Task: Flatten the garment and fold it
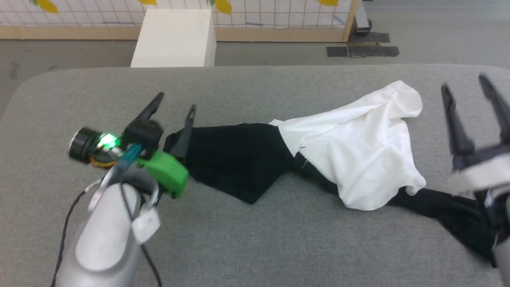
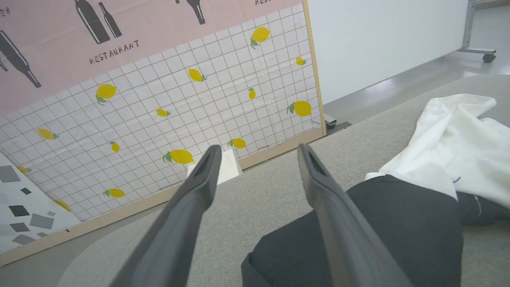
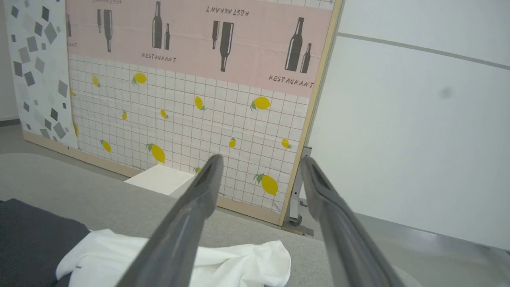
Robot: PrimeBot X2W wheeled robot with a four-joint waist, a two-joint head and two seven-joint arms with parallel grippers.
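Note:
The garment (image 1: 358, 147) lies crumpled across the grey table (image 1: 255, 247), its white body bunched at the right and black cloth spread to the left and lower right. In the left wrist view the garment (image 2: 450, 159) sits at the right, white above black. The right wrist view shows the garment (image 3: 223, 259) low at the left. My left gripper (image 1: 175, 105) is open at the black cloth's left end, one finger over its edge. My right gripper (image 1: 464, 85) stands open, raised just right of the white cloth, nothing between its fingers.
A white box (image 1: 173, 38) stands on the floor beyond the table's far edge. Behind it runs a lemon-print panel (image 1: 279, 16) with a wooden frame. A white wall (image 3: 418, 119) rises to the right. Bare table surface lies in front of the garment.

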